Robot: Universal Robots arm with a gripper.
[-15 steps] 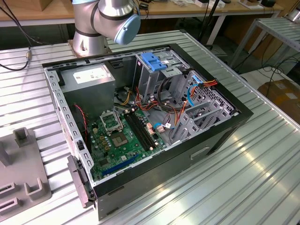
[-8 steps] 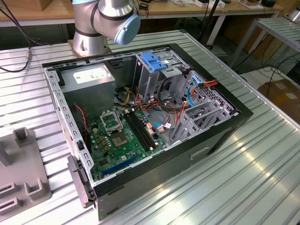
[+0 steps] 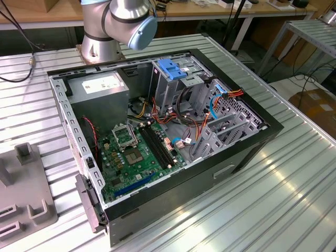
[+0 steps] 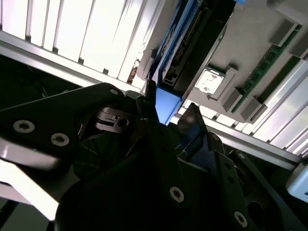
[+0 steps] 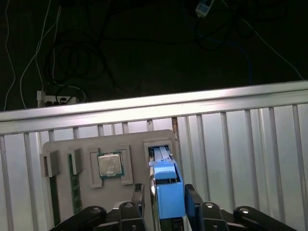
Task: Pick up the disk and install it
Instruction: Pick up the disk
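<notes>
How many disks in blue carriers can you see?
1: the disk stands in a slot of the grey tray, at the claw. Others may hide inside the computer case.

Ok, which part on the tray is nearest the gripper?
The disk, blue-framed and standing on edge, right at the gripper; the CPU and memory stick sit farther off.

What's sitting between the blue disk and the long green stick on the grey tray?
A square silver chip in its own recess lies between the disk and the green stick on the grey tray, in the first wrist view.
</notes>
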